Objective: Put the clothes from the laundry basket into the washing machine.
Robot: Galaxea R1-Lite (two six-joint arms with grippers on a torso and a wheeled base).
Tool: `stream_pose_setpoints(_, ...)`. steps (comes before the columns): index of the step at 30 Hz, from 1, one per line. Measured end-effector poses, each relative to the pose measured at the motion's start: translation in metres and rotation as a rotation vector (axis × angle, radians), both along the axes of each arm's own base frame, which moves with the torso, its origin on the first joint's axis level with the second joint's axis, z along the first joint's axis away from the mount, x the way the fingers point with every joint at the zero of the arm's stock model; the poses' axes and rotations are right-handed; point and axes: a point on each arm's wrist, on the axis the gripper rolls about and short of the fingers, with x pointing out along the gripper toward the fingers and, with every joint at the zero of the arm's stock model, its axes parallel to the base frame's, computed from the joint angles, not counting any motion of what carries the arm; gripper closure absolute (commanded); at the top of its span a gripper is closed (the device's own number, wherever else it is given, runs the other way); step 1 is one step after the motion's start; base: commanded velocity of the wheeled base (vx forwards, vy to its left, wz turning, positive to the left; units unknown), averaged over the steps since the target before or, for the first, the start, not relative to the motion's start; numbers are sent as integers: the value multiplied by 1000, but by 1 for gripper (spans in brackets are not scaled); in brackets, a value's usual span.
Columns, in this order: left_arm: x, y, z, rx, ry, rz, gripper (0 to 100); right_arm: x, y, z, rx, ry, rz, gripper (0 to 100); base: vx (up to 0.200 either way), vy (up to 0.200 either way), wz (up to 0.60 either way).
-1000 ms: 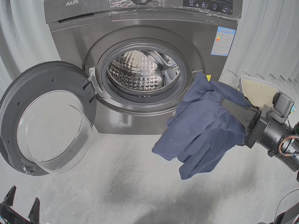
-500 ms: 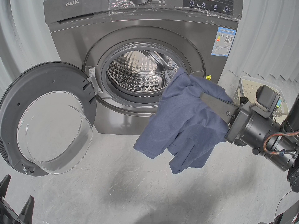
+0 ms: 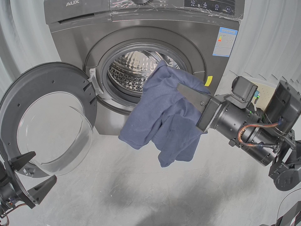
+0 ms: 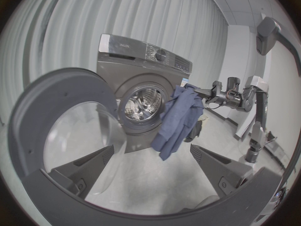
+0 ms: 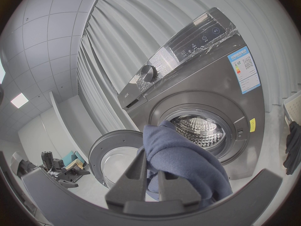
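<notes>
The shirt (image 3: 163, 110) is dark blue, soft and wrinkled. Its upper part is gathered into a bunch, and from there it hangs down in loose folds with two long ends at the bottom. The right gripper (image 3: 180, 87) holds this bunch, its fingers pressed together on the cloth.

The shirt hangs in the air in front of the washing machine (image 3: 78, 38). In the head view its top edge covers the lower right part of the round opening, and the ends hang lower than the bottom edge of the machine, above the floor (image 3: 125, 189). I cannot tell if the cloth touches the rim of the opening. The shiny drum (image 3: 134, 66) shows behind it, mostly on the left of the cloth.

The door (image 3: 47, 79) is swung wide open to the left, with its glass bowl facing outward, and it stands well apart from the shirt. The left gripper (image 3: 45, 165) is low, just beside the lower edge of the door, with fingers spread and nothing between them. The floor between the two grippers is bare grey.

A pale basket (image 5: 294, 105) stands on the right of the machine, behind the right arm, and a dark cloth (image 5: 293, 148) hangs over its edge.
</notes>
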Motion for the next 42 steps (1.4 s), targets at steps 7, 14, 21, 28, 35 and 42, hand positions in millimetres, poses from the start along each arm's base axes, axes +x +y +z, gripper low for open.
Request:
stream_pose_setpoints(7,37,-17,1,-23,95,-144,0,8,10,-1,6,-11,4,100,0,0,0)
stream_pose_setpoints(14,71,-39,-3,-12,177,-241,0,11,14,-3,2,-11,6,100,0,0,0)
stream_pose_setpoints(21,101,-60,0,0,220,-307,0,12,16,-4,-1,-11,7,100,0,0,0)
stream_pose_setpoints(28,131,-76,3,-4,215,-339,0,12,16,-6,-5,-7,8,100,0,0,0)
stream_pose_setpoints(35,156,-86,2,-9,203,-340,0,9,18,-7,-8,-8,17,100,0,0,0)
stream_pose_setpoints(42,175,-92,-4,-5,223,-333,0,6,19,-10,-14,-3,26,100,0,0,0)
